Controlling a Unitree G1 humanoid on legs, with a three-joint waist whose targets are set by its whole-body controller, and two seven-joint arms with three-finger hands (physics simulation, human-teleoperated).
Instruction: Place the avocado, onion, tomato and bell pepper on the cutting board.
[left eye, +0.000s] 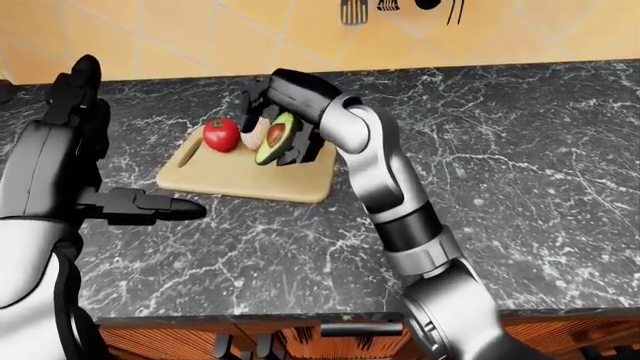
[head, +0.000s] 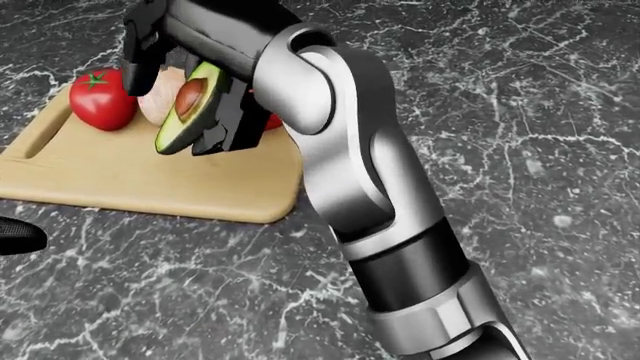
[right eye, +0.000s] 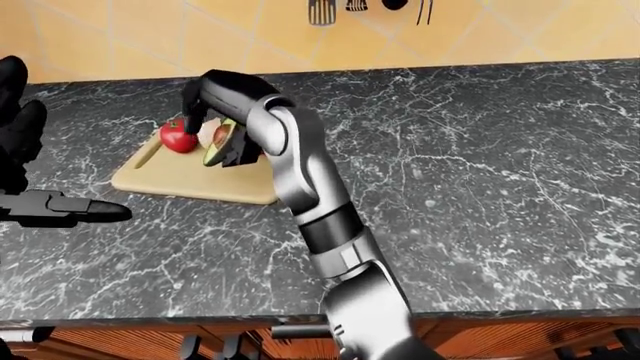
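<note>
A halved avocado (head: 178, 126), pit showing, hangs tilted just above the wooden cutting board (head: 130, 176). My right hand (head: 188, 84) is opening around it, dark fingers (head: 232, 112) on either side. On the board's top left sits a red tomato (head: 100, 99). Beside it a pale onion (head: 153, 101) is partly hidden by the hand. A red patch of bell pepper (head: 272, 120) peeks out from behind my right forearm. My left hand (left eye: 125, 150) is held open over the counter, left of the board, holding nothing.
The dark marble counter (left eye: 520, 150) stretches to the right of the board. A tiled wall with hanging utensils (left eye: 352, 10) rises behind it. The counter edge and wooden cabinet fronts (left eye: 330, 334) run along the bottom of the left-eye view.
</note>
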